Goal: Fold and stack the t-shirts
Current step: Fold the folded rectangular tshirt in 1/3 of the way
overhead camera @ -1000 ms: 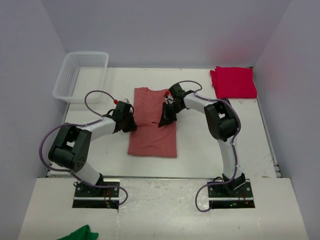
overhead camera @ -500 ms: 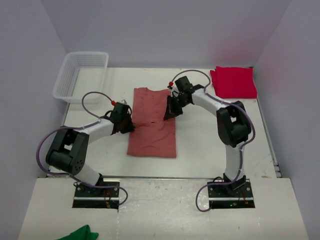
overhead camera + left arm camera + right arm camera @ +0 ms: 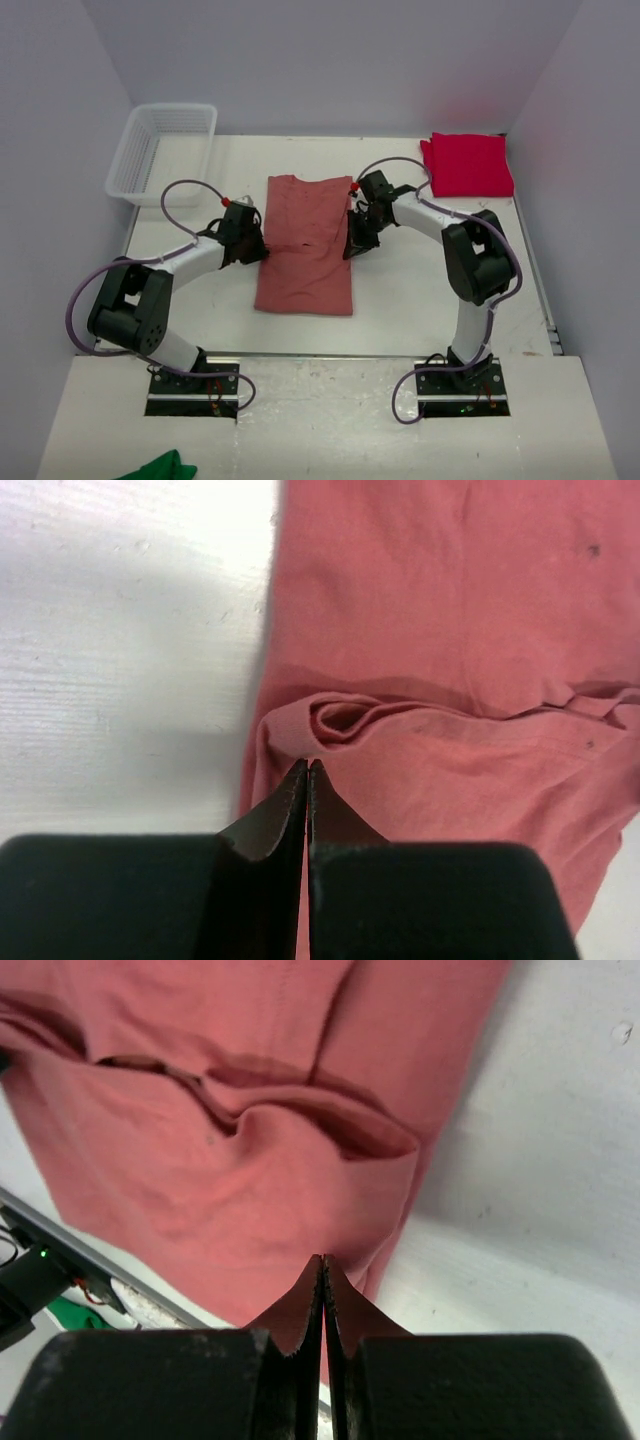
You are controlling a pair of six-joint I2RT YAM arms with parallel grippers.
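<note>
The dusty salmon-red t-shirt [image 3: 305,245] lies as a long narrow rectangle in the middle of the table, with a wrinkled crease across its middle [image 3: 440,705]. My left gripper [image 3: 258,250] is shut, its tips resting at the shirt's left edge by a small fold [image 3: 307,765]. My right gripper [image 3: 353,248] is shut, its tips at the shirt's right edge [image 3: 323,1260]. No cloth shows pinched in either. The crimson t-shirt [image 3: 467,165] lies folded at the back right corner.
A clear plastic basket [image 3: 160,150] stands at the back left. A small green cloth [image 3: 160,467] lies off the table at the bottom left. The table's right edge [image 3: 535,270] runs beside the right arm.
My right gripper has moved from on top of the shirt's right half out to its right edge. The left gripper has hardly moved.
</note>
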